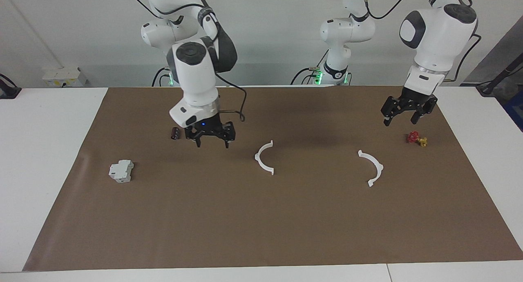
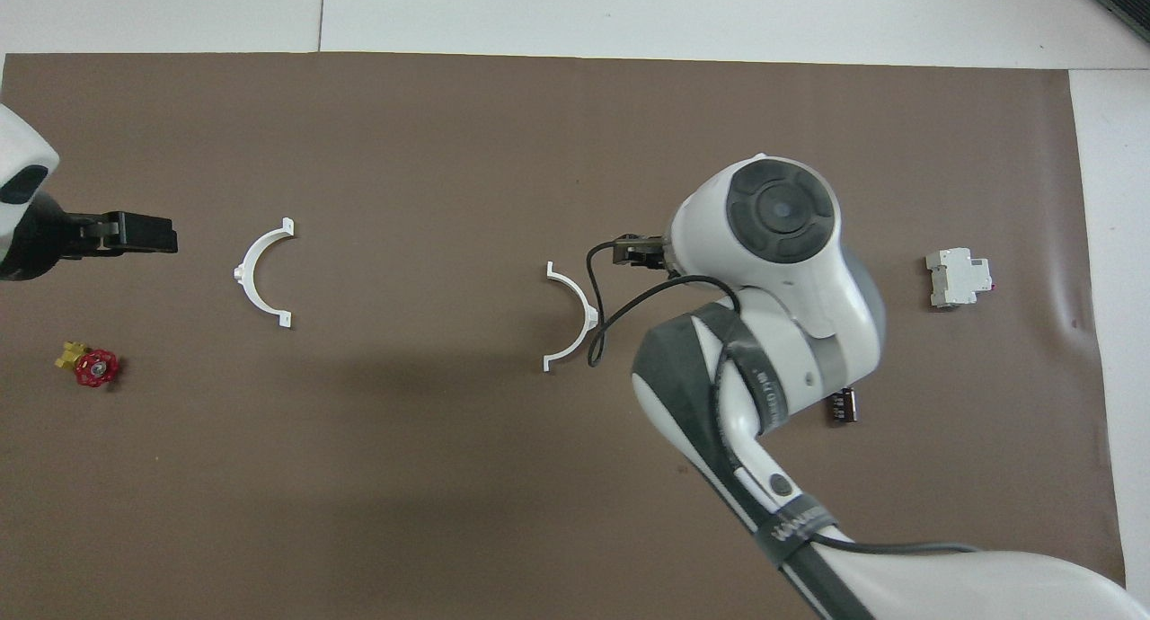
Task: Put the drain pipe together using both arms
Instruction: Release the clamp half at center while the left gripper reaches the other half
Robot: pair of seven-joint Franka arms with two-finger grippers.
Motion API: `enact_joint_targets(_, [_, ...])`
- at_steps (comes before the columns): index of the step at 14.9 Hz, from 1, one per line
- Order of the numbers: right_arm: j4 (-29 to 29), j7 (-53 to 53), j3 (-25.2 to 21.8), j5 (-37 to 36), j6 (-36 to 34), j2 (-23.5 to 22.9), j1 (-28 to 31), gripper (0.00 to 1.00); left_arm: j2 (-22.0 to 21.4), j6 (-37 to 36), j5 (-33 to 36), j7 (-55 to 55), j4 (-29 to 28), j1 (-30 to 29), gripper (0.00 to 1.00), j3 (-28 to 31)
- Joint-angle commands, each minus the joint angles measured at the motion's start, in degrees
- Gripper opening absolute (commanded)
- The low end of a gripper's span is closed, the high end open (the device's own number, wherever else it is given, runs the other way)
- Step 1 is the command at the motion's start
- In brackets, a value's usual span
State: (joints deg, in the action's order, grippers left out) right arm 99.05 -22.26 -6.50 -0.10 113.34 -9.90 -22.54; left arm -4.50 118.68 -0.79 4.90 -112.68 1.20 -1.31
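**Two half-rings lying apart on the brown mat**

Brown matting (image 1: 261,216) covers the middle of a white table (image 1: 45,159), with a pale wall at the robots' end. On the mat we see the drain pipe as two separate pieces, each a thin white plastic arc with small outward tabs at its ends. One half-ring (image 1: 263,157) lies flat near the middle of the mat; the other half-ring (image 1: 372,168) lies flat toward the left arm's end, well apart from the first. Their open sides face each other across the bare mat between them.

We see the right claw (image 1: 212,143) hanging over the mat between the middle half-ring and a small black cylinder (image 1: 175,133), its fingers spread apart and holding nothing. The left claw (image 1: 399,120) hangs over the mat near a small red and yellow valve (image 1: 416,139), its fingers likewise apart and empty.

A pale grey boxy block (image 1: 121,171) rests toward the right arm's end of the table, farther from the robots than the black cylinder.
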Motion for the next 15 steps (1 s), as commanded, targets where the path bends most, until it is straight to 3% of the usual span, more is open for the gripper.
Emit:
enact_joint_targets(1, [0.53, 5.1, 0.79, -0.96, -7.4, 3.73, 5.82, 1.0, 4.48, 7.5, -0.09, 6.95, -2.36, 1.0, 1.0, 0.17])
enact_joint_targets(6, [1.85, 14.51, 0.79, -0.96, -17.71, 6.73, 16.19, 1.0, 8.18, 26.74, -0.09, 7.58, -12.9, -0.93, 1.0, 0.26])
enact_joint_targets(11, [3.7, 22.86, 0.79, -0.96, -18.42, 8.75, 24.02, 1.0, 11.44, 27.04, -0.09, 7.58, -13.18, -0.75, 1.0, 0.26])
enact_joint_targets(15, [1.95, 22.52, 0.96, -0.96, -19.48, 12.43, 24.04, 1.0, 13.99, 28.88, -0.09, 8.65, -13.09, 0.13, 1.0, 0.26])
